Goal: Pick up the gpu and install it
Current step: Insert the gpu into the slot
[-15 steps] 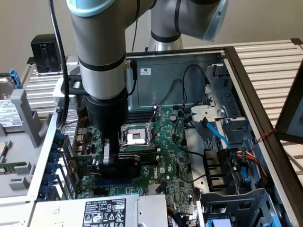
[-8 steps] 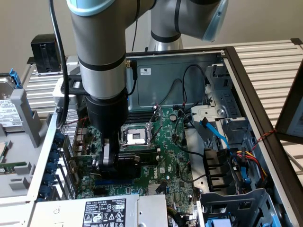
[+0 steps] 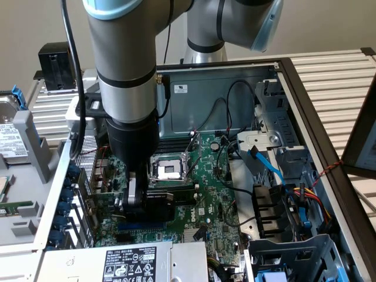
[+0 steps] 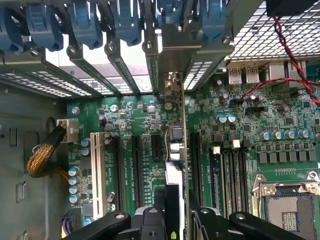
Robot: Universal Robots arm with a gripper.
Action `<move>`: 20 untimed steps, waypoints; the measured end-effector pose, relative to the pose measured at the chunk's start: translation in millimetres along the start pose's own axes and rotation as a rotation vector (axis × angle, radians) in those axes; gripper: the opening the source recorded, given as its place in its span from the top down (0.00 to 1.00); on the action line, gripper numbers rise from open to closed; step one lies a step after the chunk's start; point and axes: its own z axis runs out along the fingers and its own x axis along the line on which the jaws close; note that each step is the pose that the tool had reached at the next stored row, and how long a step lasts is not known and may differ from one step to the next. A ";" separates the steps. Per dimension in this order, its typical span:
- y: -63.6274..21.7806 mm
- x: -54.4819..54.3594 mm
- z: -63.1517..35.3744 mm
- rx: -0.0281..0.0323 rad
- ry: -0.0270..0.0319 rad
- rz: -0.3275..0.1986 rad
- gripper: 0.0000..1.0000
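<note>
The gpu [image 4: 173, 172], a thin green card with a black shroud, seen edge-on, stands upright inside the open case [image 3: 235, 88]. It sits over the motherboard's [image 4: 135, 115] expansion slots, its far end at the case's vented wall with blue latches [image 4: 127, 25]. The gripper [image 4: 172, 216] clamps both its faces.

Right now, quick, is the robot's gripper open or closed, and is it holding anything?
The gripper: closed, holding the gpu.
</note>
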 end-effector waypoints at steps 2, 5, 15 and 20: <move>0.0 -0.1 0.0 0.0000 0.0000 0.000 0.73; 0.1 -0.2 0.0 -0.0001 0.0002 -0.001 0.73; 0.0 -0.7 1.2 -0.0001 0.0004 -0.004 0.73; 0.0 -0.7 2.4 -0.0001 0.0005 -0.006 0.73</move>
